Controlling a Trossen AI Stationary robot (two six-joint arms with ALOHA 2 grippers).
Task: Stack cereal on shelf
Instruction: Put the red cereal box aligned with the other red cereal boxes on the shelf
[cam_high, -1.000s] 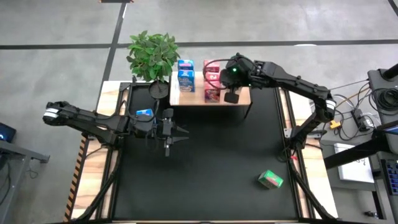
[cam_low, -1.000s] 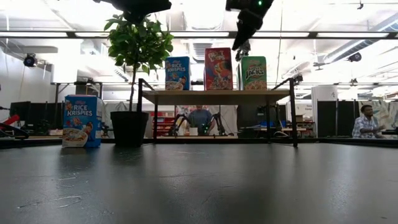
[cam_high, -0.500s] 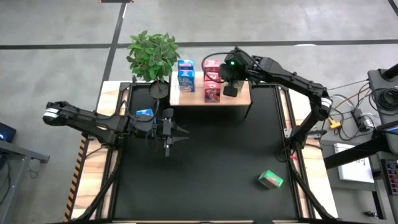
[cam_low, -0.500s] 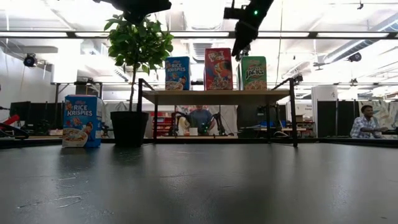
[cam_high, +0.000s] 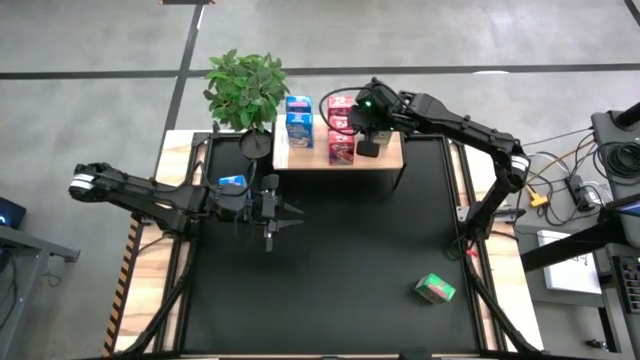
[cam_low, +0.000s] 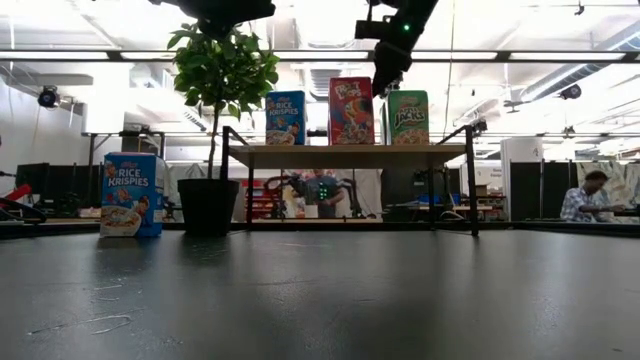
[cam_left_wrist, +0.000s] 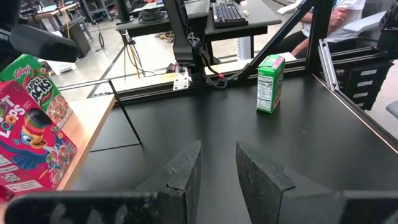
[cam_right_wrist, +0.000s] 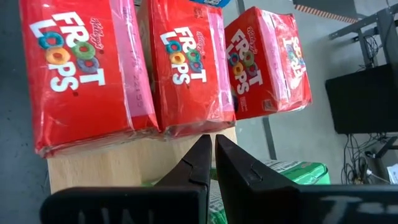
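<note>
- Black matting (cam_high: 330, 240) covers the table in our high view. At its twelve o'clock edge stands the shelf (cam_high: 390, 157), carrying blue cartons (cam_high: 299, 122) beside red cartons (cam_high: 341, 130). The right gripper (cam_high: 367, 148) hangs over the shelf, just at three o'clock of the red row. A potted plant (cam_high: 246, 88) sits at nine o'clock of the shelf.
- Same view: the left gripper (cam_high: 290, 214) rests low near the mat's middle-left, with a lone blue carton (cam_high: 232, 183) just behind its arm. A green carton (cam_high: 436, 290) lies well apart, toward five o'clock.
- Our low view shows three upright boxes on the shelf: Rice Krispies, Froot Loops, and an Apple Jacks carton (cam_low: 408, 117), the right arm coming down just above the gap between the last two.
- Left wrist view: we see its fingers (cam_left_wrist: 185, 173) parted, with nothing between them.
- Right wrist view: its fingers (cam_right_wrist: 201, 163) are pressed nearly together, empty, above the board, three red cartons beyond.
</note>
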